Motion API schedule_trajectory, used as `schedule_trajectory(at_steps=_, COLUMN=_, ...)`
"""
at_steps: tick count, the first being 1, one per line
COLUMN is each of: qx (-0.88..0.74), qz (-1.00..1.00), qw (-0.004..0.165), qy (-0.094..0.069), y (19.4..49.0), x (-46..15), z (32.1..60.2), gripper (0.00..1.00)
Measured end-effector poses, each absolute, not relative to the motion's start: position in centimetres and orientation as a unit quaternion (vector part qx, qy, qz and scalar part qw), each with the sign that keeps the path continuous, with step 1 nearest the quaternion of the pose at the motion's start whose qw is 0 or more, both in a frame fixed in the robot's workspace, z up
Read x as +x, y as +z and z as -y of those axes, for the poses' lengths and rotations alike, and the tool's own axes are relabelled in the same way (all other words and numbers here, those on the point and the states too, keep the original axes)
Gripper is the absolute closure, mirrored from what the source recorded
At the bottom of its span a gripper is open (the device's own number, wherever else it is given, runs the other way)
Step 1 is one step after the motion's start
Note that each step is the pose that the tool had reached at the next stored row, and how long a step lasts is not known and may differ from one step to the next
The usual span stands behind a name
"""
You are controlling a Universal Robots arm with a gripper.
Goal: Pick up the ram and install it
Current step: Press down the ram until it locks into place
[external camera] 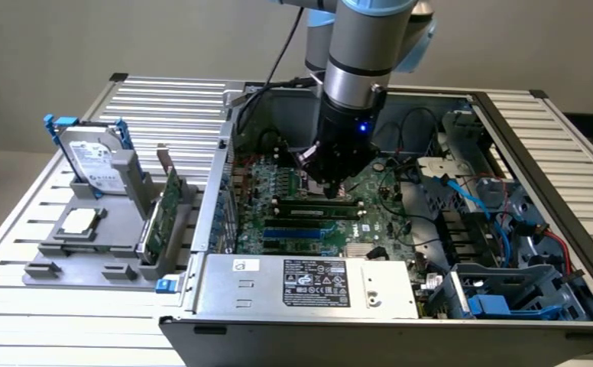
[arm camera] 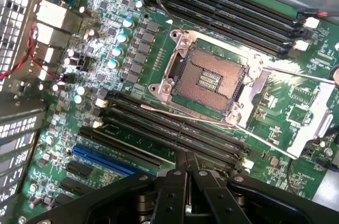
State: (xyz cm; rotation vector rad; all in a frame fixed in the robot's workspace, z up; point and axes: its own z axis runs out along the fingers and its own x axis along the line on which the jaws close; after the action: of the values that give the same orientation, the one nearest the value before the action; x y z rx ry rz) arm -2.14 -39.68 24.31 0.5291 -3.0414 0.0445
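Slatted aluminium bench (external camera: 31, 306), open PC case (external camera: 378, 325) lying on it. Clock calls are on the exterior view, centred on the case, 12 = far.

- 6 o'clock, nearest: grey power supply (external camera: 312, 281) with its label up.
- 4 o'clock: blue drive-bay parts (external camera: 495, 304), plus blue and red cables.
- Centre: green motherboard (external camera: 388, 218). Wrist view has the bare CPU socket (arm camera: 212, 78) with its latch frame swung open, with black memory slots on both sides of it.
- The ram (external camera: 319, 208) is a long green stick with dark chips. It lies along the slot bank just short of centre and looks seated in a slot. Can't confirm the latches.
- Gripper (external camera: 332, 186) is directly over the ram at its 12 o'clock edge, pointing straight down. In the wrist view the gripper (arm camera: 185, 161) has its fingers (arm camera: 176, 181) closed against each other, tips right at the slot bank. Can't tell if they touch the stick.
- 12 o'clock: the arm (external camera: 363, 53) comes down into the case, blue LED lit on the wrist.
- 9 o'clock, outside the case: grey fixture tray (external camera: 62, 252). It holds the hard drive (external camera: 98, 164) with blue rails standing upright, an expansion card (external camera: 159, 222) on edge, and a CPU chip (external camera: 79, 222) lying flat.
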Motion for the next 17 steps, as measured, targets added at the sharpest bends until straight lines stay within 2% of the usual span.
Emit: schedule_trajectory(at_steps=17, qx=0.078, qz=0.997, qw=0.019, qy=0.016, y=24.37, x=-2.16, z=39.77, gripper=0.89)
